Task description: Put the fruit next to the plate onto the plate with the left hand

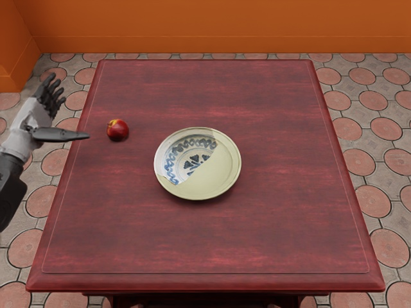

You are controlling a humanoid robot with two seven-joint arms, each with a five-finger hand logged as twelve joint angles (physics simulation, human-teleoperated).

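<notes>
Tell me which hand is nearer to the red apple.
Left. The left hand is at the left edge of the table, just left of the apple, open and not touching it. The right hand is out of view.

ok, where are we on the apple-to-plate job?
Done: nothing yet; the apple lies on the table left of the plate, apart from it. In hand: the left hand is open beside the table's left edge, short of the apple, holding nothing. Left: grasp, carry, place on plate.

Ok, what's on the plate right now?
Nothing: the plate shows only its blue pattern. The apple lies on the table left of it, apart. The table under the plate is covered.
</notes>
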